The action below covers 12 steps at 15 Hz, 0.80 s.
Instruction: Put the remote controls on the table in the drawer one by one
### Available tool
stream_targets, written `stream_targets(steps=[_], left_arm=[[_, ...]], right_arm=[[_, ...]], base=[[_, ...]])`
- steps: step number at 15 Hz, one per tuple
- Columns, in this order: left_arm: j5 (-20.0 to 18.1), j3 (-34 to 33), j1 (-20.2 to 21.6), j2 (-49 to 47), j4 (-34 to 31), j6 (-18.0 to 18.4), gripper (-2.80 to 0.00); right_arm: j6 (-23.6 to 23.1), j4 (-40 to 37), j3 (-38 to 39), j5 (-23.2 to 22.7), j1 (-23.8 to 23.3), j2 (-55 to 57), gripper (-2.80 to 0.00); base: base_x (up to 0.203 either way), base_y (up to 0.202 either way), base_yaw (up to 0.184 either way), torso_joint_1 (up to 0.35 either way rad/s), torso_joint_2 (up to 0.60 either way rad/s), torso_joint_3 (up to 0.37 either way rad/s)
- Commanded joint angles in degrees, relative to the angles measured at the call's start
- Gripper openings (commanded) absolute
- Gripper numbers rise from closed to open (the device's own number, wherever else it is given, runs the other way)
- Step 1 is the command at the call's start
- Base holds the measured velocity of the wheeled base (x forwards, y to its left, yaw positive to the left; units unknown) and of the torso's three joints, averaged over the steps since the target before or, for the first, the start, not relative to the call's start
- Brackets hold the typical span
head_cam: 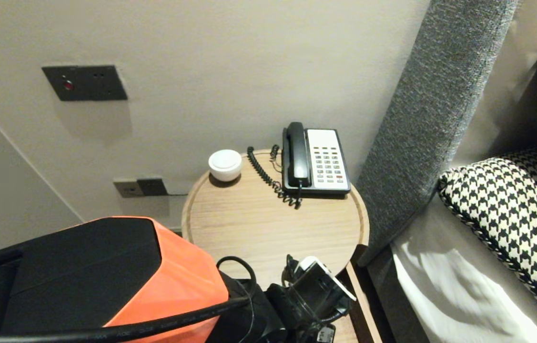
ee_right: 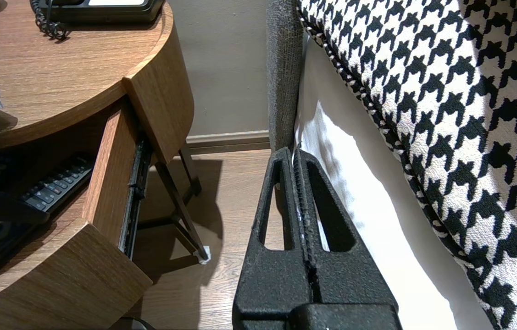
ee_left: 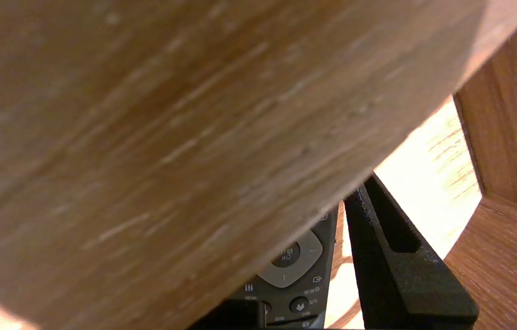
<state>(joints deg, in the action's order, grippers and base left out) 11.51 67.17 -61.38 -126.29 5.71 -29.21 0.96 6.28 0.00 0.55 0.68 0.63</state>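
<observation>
A: Left side status?
B: The left gripper is down in the open wooden drawer, under the lip of the round light-wood tabletop. Its fingers stand apart, nothing clamped.
A: Remote?
B: The dark grey plastic remote control lies flat on the drawer floor between the fingers, round OK pad facing up. One finger is in full view, just beside the remote's long edge, and a lit strip of drawer floor shows between them. The other finger is mostly hidden behind the tabletop's rim, so I can't tell if it touches.
A: Above the fingers?
B: The tabletop. Well beyond the fingertips, at the wall side, sits a white round puck-shaped device. Near it is a black-and-white corded desk telephone, with its coiled black cord between the two. All are well apart from the fingers.
A: Right side?
B: The right gripper is parked, fingers pressed together, holding nothing. Past its fingertips are the wooden floor and the edge of the grey fabric headboard. To one side of the fingers is the white bed sheet with the black-and-white houndstooth pillow on it. To the other side is the drawer's side wall, well apart.
</observation>
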Motion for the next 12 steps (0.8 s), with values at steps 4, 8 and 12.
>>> stream_targets(steps=[4,8,12], left_arm=[[0.4,-0.1,0.0,0.1,0.3,-0.3,0.0],[0.9,-0.5,-0.1,0.7,0.4,-0.5,0.0],[1.5,-2.5,-0.5,3.4,1.0,-0.7,0.0]], right_arm=[[0.0,0.0,2.3,0.0,0.0,0.0,-2.8],[0.0,0.0,2.3,0.0,0.0,0.0,-2.8],[0.0,0.0,2.3,0.1,0.0,0.0,-2.8]], base=[[0.0,0.0,0.0,0.0,0.0,0.0],[0.0,0.0,0.0,0.0,0.0,0.0],[0.0,0.0,0.0,0.0,0.0,0.0]])
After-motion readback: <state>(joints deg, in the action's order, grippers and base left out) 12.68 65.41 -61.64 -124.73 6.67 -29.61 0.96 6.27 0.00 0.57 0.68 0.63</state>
